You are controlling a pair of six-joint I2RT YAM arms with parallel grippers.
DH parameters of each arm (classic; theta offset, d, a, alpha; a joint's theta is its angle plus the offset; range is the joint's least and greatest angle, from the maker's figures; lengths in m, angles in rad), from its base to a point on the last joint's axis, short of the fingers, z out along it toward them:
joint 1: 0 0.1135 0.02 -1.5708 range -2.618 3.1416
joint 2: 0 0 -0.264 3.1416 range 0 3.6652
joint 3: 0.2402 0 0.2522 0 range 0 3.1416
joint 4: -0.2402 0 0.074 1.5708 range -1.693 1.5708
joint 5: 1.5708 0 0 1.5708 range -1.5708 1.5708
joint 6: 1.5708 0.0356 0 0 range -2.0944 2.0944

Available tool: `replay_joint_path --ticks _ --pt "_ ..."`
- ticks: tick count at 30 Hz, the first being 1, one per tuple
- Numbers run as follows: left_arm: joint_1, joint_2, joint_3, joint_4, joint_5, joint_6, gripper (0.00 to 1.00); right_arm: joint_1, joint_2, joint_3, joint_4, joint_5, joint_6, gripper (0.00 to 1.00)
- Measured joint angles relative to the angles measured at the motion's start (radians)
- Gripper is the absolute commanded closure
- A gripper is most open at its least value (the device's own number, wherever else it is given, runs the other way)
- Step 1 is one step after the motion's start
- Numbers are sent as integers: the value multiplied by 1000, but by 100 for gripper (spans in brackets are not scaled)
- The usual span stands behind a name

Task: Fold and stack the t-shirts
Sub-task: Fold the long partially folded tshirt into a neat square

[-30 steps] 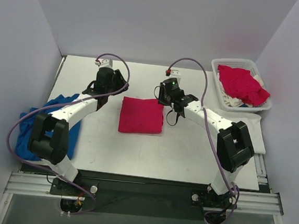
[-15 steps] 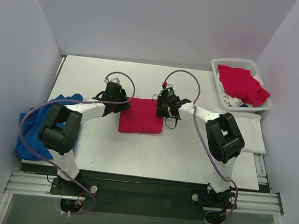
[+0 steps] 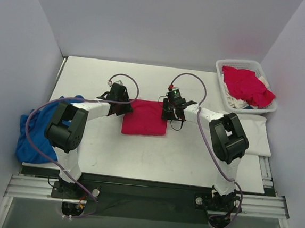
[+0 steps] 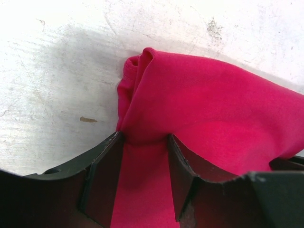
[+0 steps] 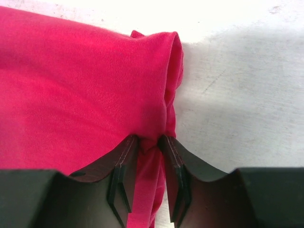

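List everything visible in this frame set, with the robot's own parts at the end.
folded t-shirt: one, pinkish-red, middle of the table
crumpled t-shirt: one, pinkish-red, in the basket, on top of the white cloth
white cloth: white, under the crumpled t-shirt in the basket; count unclear
flat white garment: one, white, spread at the table's right edge, in front of the basket
blue cloth: one, blue, bunched at the table's left edge
basket: one, white lattice, far right corner
table: one, white
left gripper: one, black, pinching the folded t-shirt's left far corner
right gripper: one, black, pinching its right far corner
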Motion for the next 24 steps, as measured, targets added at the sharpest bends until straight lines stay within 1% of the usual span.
replay_joint_path --ticks 2,3,9,10,12,17,20,24 --pt "0 -18 -12 2 0 1 47 0 -24 -18 -1 6 -7 65" --pt "0 -34 -21 2 0 2 47 0 -42 -31 -2 10 -10 58" --pt "0 -227 -90 18 -14 6 47 -4 -148 -101 18 29 -34 35" --pt "0 -262 -101 26 -19 6 47 -6 -158 -113 28 31 -35 34" --pt "0 -328 -130 41 -31 5 47 -15 -166 -135 50 21 -34 32" --pt "0 -465 -237 66 -68 -9 46 -55 -166 -220 122 -45 -19 32" --pt "0 -500 -281 66 -84 -23 46 -86 -166 -269 190 -115 3 33" --pt "0 -506 -294 65 -96 -29 46 -133 -143 -290 304 -235 50 34"
